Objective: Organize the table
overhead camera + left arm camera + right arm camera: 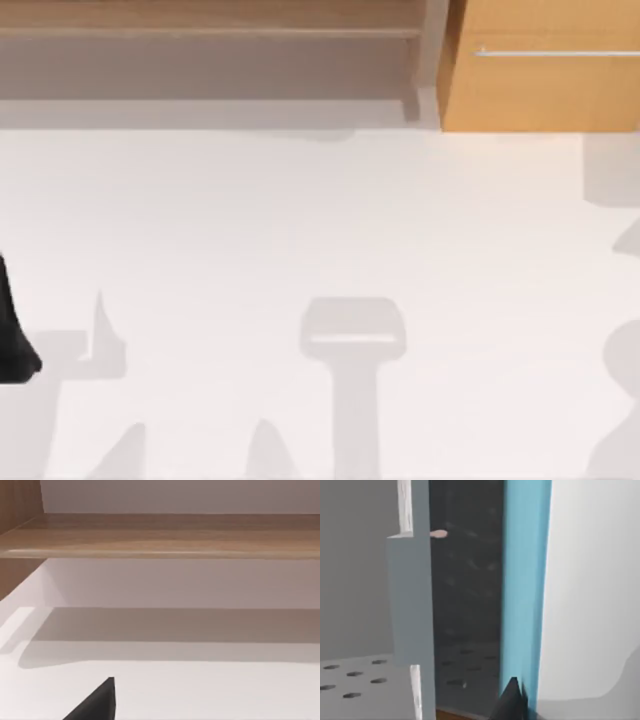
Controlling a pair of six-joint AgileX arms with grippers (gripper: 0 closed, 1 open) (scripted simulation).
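The off-white bench [320, 220] lies flat and plain, crossed by grey shadows, and along its far edge stand two pieces — a brown wooden shelf [210, 40] toward the left and, just beside it at the right, an orange-wood drawer unit [540, 90] with a silver bar handle [555, 52].

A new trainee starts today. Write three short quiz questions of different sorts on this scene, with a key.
1. True or false: the drawer unit stands at the top view's far right, beside the shelf.
2. Multiple choice: on the front of the drawer unit there is A) a round knob, B) a silver bar handle, C) a keyhole.
3. Fill in: the dark part of the left arm shows at the top view's ____ edge, over the table.

Key: 1 true; 2 B; 3 left.
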